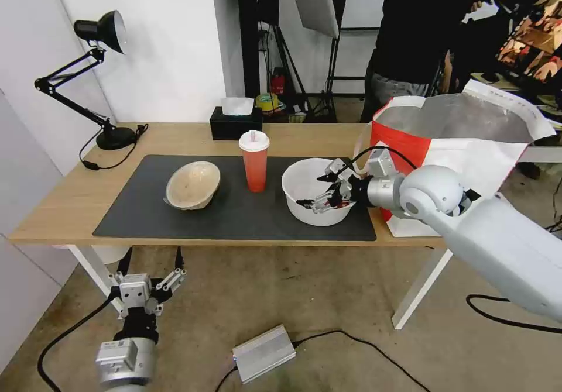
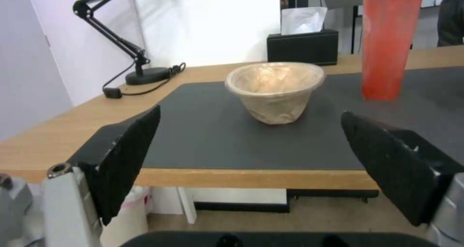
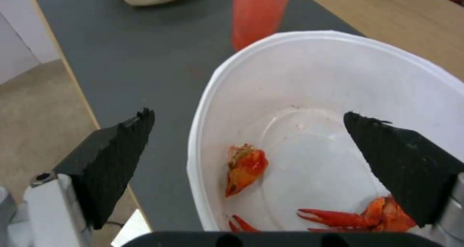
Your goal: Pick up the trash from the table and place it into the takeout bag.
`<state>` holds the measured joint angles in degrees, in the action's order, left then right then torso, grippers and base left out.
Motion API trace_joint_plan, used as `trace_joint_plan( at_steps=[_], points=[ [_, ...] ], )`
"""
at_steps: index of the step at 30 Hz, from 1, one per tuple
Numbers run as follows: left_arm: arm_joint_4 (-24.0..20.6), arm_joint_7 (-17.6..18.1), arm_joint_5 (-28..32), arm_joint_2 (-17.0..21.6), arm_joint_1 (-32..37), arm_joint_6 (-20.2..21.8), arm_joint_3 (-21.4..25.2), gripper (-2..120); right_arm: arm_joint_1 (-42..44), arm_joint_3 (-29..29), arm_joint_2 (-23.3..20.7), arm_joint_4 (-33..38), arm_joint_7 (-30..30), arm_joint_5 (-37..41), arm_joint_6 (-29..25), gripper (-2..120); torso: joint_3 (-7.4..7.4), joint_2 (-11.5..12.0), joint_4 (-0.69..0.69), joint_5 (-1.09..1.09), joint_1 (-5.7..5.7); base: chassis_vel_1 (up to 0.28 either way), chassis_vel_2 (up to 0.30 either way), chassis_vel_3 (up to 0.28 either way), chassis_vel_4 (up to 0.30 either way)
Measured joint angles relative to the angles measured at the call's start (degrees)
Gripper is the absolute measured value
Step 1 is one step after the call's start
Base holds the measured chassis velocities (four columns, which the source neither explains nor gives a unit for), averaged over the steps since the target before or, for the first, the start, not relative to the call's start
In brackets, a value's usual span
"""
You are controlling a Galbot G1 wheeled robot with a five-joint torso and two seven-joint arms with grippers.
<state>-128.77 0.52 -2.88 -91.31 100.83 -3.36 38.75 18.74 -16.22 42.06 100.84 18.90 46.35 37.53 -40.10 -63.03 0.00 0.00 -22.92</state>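
Now white bowl (image 3: 333,95) rim between open right gripper (image 3: 246,160) fingers.

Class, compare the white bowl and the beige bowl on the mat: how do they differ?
The white bowl sits upright; the beige bowl does too. The white bowl holds red shell scraps; the beige bowl looks empty. The open right end effector straddles the white bowl's rim; the beige bowl is untouched. Both rest on the mat.

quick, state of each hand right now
Left hand: open, holding nothing, low in front of the table.
Right hand: open, straddling the white bowl rim, gripping nothing.
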Motion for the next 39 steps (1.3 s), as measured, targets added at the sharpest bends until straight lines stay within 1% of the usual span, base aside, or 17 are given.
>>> trace_joint_plan(
  at_steps=[15, 39],
  points=[
    [-0.5, 0.0, 0.1, 0.0, 0.1, 0.0, 0.3, 100, 0.2, -0.5, 1.1, -2.1, -1.2, -0.2, 0.4, 99, 0.0, 0.0, 0.0, 0.0, 0.0, 0.0, 0.0, 0.0, 0.0],
    [-0.6, 0.0, 0.3, 0.0, 0.1, 0.0, 0.5, 100, -0.5, -1.8, 2.4, -3.0, -2.2, -0.3, 0.9, 98, 0.0, 0.0, 0.0, 0.0, 0.0, 0.0, 0.0, 0.0, 0.0]
  ],
)
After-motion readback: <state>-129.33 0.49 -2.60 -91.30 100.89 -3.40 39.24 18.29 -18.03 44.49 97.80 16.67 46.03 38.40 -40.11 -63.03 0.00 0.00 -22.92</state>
